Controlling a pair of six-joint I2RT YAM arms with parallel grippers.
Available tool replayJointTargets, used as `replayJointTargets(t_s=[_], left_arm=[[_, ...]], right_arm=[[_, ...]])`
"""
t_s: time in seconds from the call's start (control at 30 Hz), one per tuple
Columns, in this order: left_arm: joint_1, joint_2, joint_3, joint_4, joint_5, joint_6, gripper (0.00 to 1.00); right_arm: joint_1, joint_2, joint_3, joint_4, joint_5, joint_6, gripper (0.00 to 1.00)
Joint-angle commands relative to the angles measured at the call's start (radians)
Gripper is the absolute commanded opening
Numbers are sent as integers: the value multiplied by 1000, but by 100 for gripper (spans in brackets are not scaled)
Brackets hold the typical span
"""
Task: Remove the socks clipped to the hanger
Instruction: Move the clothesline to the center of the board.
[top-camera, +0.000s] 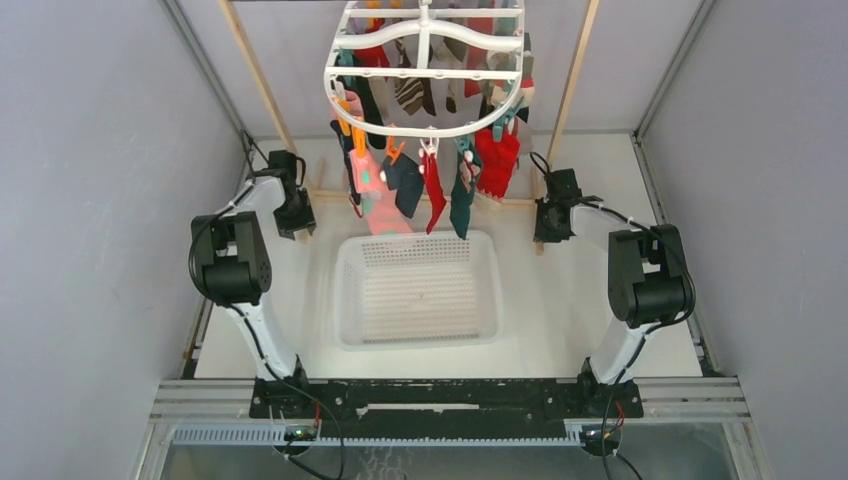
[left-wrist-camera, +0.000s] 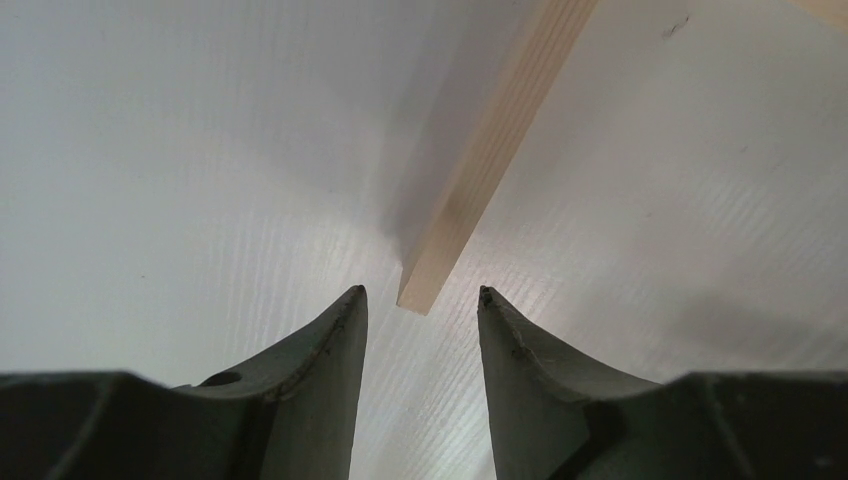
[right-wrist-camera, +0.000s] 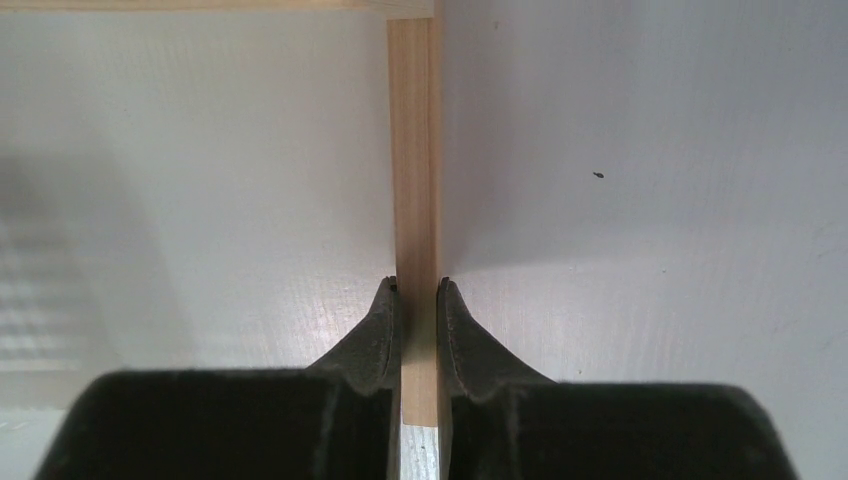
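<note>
Wooden rack foot (right-wrist-camera: 415, 150) sits pinched between the right gripper's (right-wrist-camera: 416, 282) fingers, which press both its sides. Left gripper (left-wrist-camera: 421, 292) stands about half open, holding nothing (the other foot's (left-wrist-camera: 492, 150) end lies just past its tips). Socks (top-camera: 497, 160) hang clipped on the hanger (top-camera: 425, 42), high above the fingers and between both grippers.

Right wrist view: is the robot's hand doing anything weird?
Yes. The right gripper is pinching the rack's wooden foot bar, not a sock. The socks hang clipped on the hanger, away from it.
</note>
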Motion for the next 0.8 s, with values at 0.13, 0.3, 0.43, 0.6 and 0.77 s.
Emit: replayJointTargets(t_s=[0.13,0.3,0.43,0.6,0.77], left_arm=[[-22,37,53,7,63,48,49],[-22,58,70,7,78,50,48],[-23,69,82,13,84,51,45],[-21,73,81,19,80,51,41],[-15,75,78,24,82,52,39]], right_arm=[[-12,-25,-21,-90,-43,25,0],[-3,-19,-21,-83,-50,28,0],[2,-13,-21,-82,-52,29,0],[9,-7,-21,-76,-54,31,0],[10,-6,-21,-78,-56,31,0]])
